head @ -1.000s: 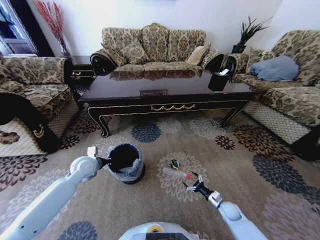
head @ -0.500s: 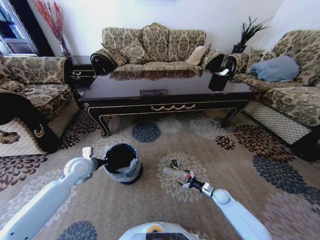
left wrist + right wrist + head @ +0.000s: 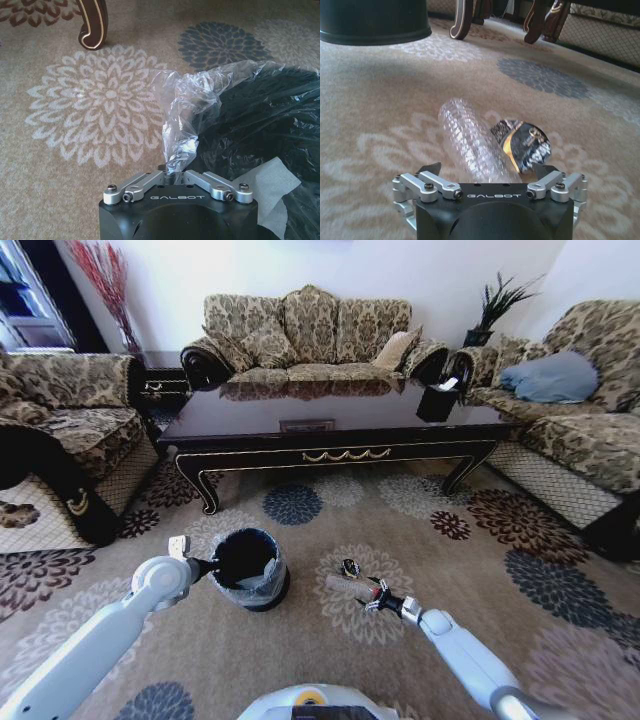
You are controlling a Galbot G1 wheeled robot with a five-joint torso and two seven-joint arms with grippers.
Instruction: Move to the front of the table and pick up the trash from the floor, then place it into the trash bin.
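The robot stands in front of the long dark coffee table (image 3: pixel 335 420), which spans the middle of the head view, with patterned sofas behind it and to both sides. Beige floor (image 3: pixel 420 540) with round floral medallions fills the lower half of that picture.

The left end effector (image 3: pixel 208 564) sits at lower left of centre in the head view, at the near left rim of the trash bin (image 3: pixel 249 567). The left wrist view shows its fingers (image 3: pixel 145 182) drawn close together on a bunched fold of the translucent liner (image 3: pixel 182 117) at the bin's rim, so it is pinched shut on the plastic. The black inside of the bin takes up the right part of that picture, with a pale sheet lying in it near the lower right.

The right end effector (image 3: pixel 376 595) is low over the carpet, just right of centre in the lower part of the head view, at the capped end of the clear plastic bottle (image 3: pixel 347 586). In the right wrist view the bottle (image 3: pixel 470 142) lies on its side on a cream medallion, running away from the end effector, its near end between the spread fingers (image 3: pixel 427 185); these stand open and I cannot tell whether they touch it. A small dark round piece (image 3: pixel 522 145) with a shiny gold and black face lies just beside the bottle, touching or nearly so. The bin and a carved table leg (image 3: pixel 462 17) appear at the top of that picture.
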